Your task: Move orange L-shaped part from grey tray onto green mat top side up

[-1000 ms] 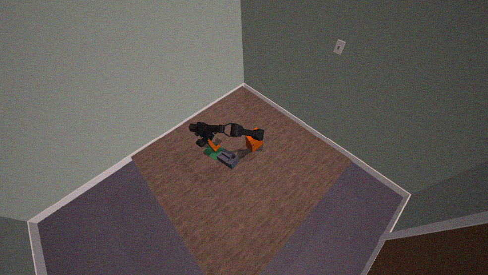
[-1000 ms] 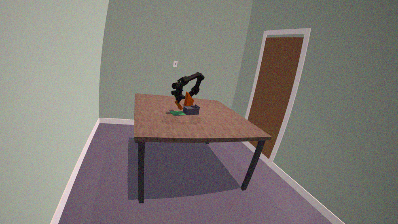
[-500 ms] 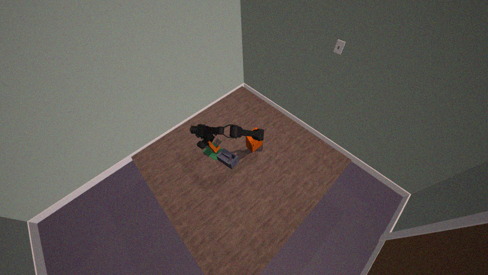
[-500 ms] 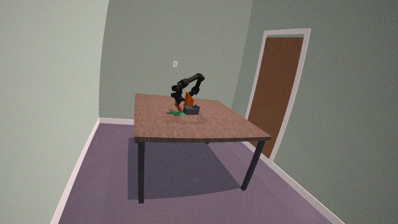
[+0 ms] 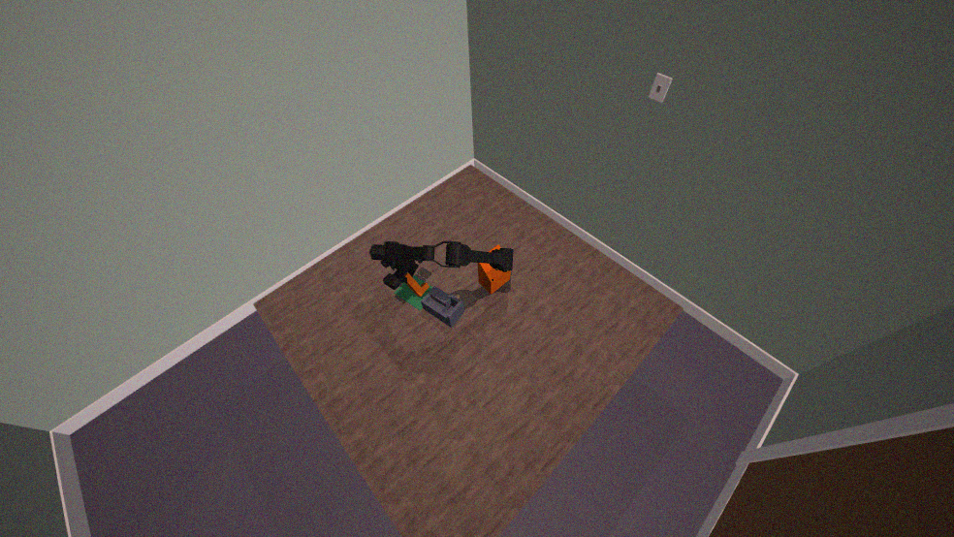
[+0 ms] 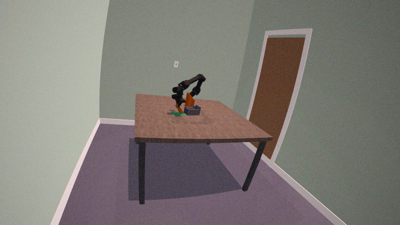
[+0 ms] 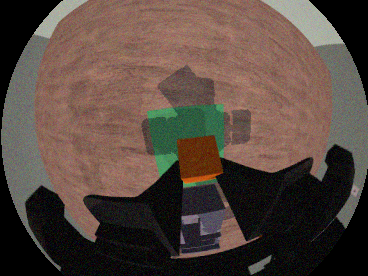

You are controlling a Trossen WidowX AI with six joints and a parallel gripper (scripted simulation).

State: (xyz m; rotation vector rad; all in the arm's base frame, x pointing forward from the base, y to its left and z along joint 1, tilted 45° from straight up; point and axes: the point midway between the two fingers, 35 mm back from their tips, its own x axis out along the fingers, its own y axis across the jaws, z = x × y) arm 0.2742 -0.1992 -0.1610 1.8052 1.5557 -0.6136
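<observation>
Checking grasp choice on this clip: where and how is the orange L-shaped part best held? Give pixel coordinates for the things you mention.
Probably by its upper end, pinched across the sides from above, as the black gripper (image 6: pixel 179 105) (image 7: pixel 196 162) does: the orange L-shaped part (image 5: pixel 418 284) (image 6: pixel 179 109) (image 7: pixel 199 156) tilts, that end uppermost.

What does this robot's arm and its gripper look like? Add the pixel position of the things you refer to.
The arm (image 5: pixel 470 256) (image 6: pixel 192 80) is matte black, built of slim links with chunkier joints. The gripper (image 5: pixel 408 276) (image 6: pixel 178 105) (image 7: pixel 196 162) is black too, with two angular, tapering fingers. I can't make out any cables or markings.
</observation>
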